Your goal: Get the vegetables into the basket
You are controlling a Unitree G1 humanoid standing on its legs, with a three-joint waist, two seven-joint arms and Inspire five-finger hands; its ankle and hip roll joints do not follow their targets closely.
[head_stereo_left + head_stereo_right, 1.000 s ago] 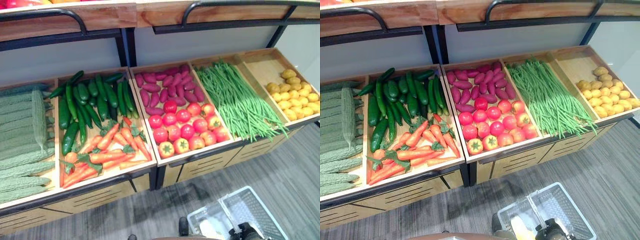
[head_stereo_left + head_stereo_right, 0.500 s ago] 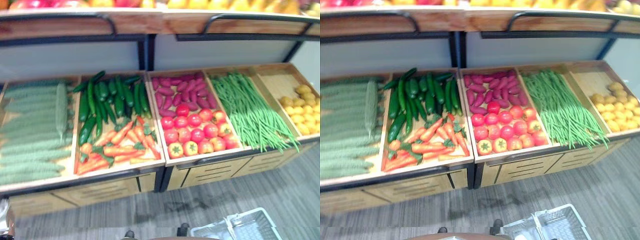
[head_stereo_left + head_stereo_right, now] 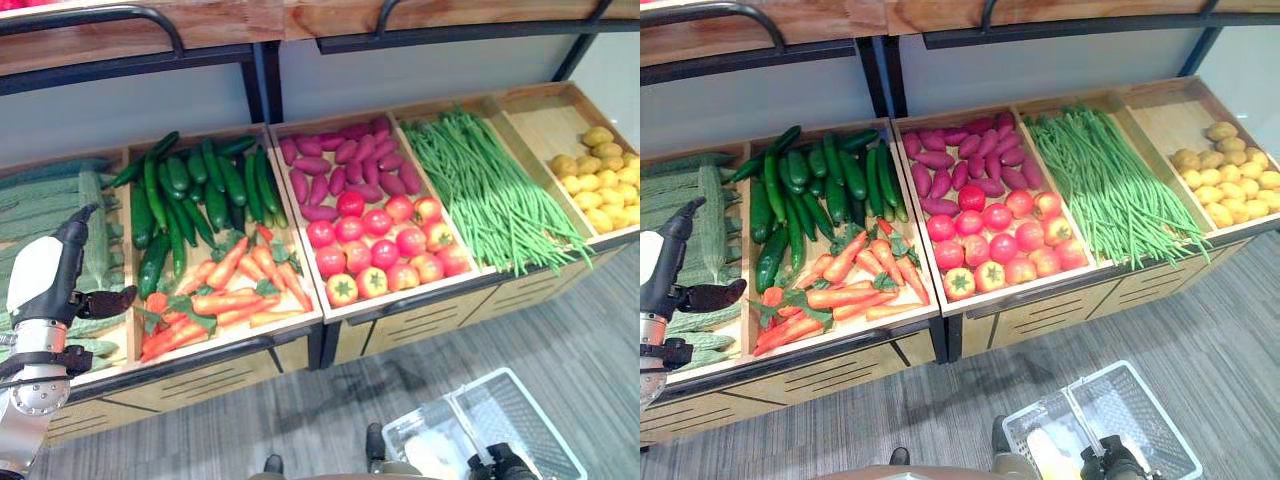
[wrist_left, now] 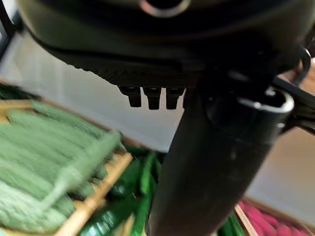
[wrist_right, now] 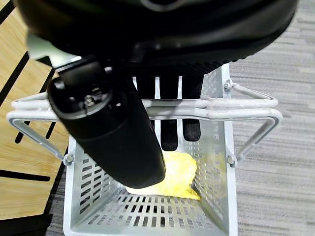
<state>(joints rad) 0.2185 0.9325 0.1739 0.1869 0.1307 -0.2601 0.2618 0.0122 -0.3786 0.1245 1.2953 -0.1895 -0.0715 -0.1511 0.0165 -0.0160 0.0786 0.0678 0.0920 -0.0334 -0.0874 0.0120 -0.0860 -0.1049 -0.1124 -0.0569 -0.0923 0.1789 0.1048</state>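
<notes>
My left hand point(image 3: 62, 268), fingers relaxed and empty, hovers above the bitter gourds point(image 3: 45, 215). My right hand point(image 5: 162, 105) grips the white basket point(image 5: 78, 172), holding something yellow. Next, I judge: lower and grasp.

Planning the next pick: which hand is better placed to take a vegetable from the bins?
Left. The left hand hangs open over the bitter gourds, beside the carrots. The right hand is curled round the basket handles.

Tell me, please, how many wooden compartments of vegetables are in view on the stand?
5, left to right: bitter gourds, cucumbers with carrots, sweet potatoes with tomatoes, green beans, yellow potatoes. More may lie past the edges.
</notes>
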